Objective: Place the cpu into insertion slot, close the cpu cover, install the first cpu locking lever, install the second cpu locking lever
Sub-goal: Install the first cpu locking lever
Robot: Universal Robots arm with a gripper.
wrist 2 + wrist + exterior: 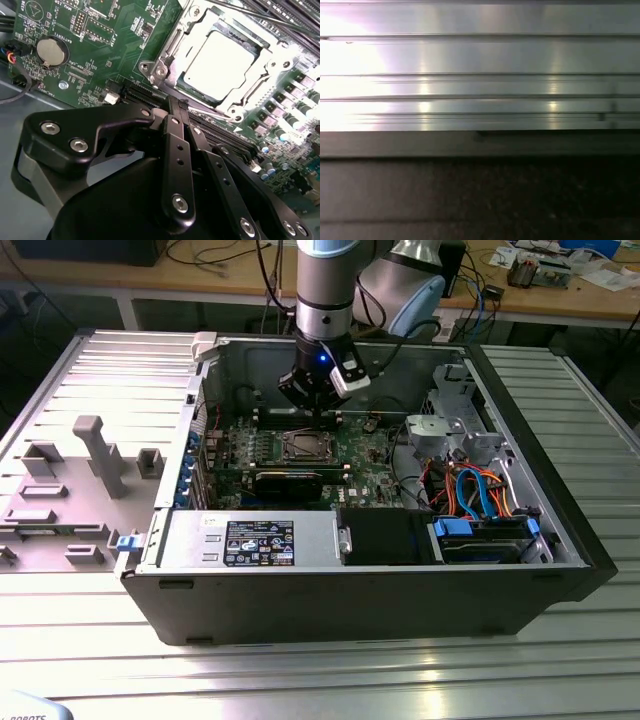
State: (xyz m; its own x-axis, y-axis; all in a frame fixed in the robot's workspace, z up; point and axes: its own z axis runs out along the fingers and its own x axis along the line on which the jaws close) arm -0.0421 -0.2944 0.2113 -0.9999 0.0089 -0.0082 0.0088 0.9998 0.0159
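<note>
We see the gripper (313,406) hanging low inside the open computer case (560,510), just over the far edge of the green board (375,455). In the second wrist view its black fingers (176,135) lie drawn together, tips meeting with no gap and nothing held between them, so we judge it closed and empty. The cpu (217,65) already sits in the insertion slot (165,62), its pale metal top flat and square to the socket. The cpu cover (280,65) looks lowered around it, the chip showing through the cut-out, though we cannot tell how firmly it is seated. The relation that matters: the socket lies just ahead of the fingertips and a little below them, close but not touching. In the exterior view the socket (303,446) sits just nearer the camera than the gripper, almost directly under it. We cannot make out how the thin locking levers along the socket's sides stand, latched or free.
</note>
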